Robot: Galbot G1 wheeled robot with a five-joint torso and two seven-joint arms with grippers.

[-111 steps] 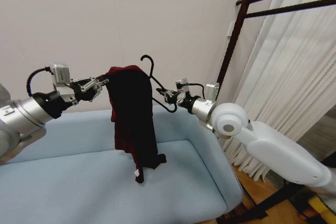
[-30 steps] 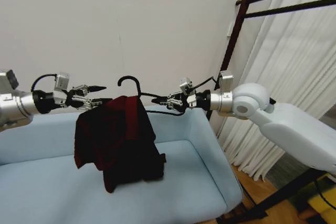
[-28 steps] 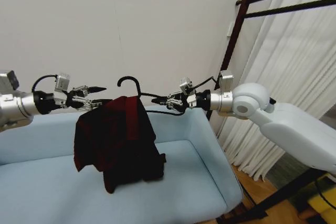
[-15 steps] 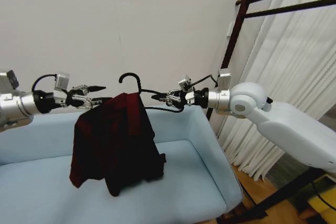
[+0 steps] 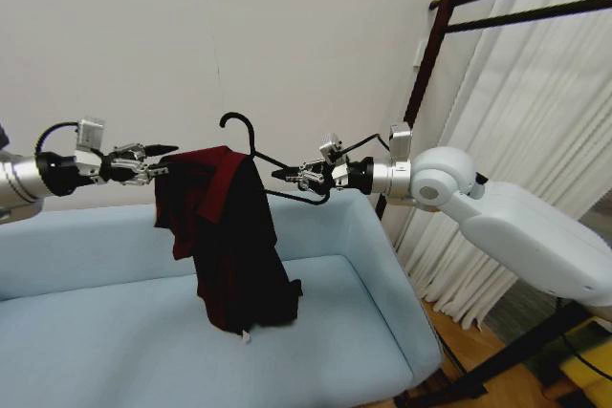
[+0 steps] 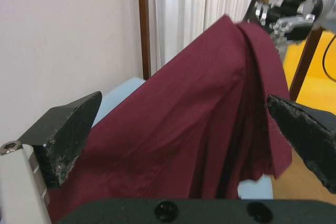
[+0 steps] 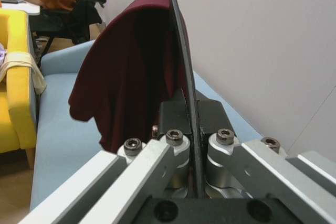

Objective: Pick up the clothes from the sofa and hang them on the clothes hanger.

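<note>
The light blue sofa (image 5: 115,360) lies lowest in the head view. Over its seat hangs the dark red garment (image 5: 234,246), draped on the black hanger (image 7: 183,77); if its lower edge touches the cushion, I cannot tell. The right hand (image 5: 298,177) pinches one end of the hanger, with the wire pressed between its fingers. The left hand (image 5: 164,160) is at the other side of the garment, its fingers spread wide, with the cloth in front of them. Farther right, the dark wooden clothes rack (image 5: 427,74) stands beside the white curtain (image 5: 516,140)
</note>
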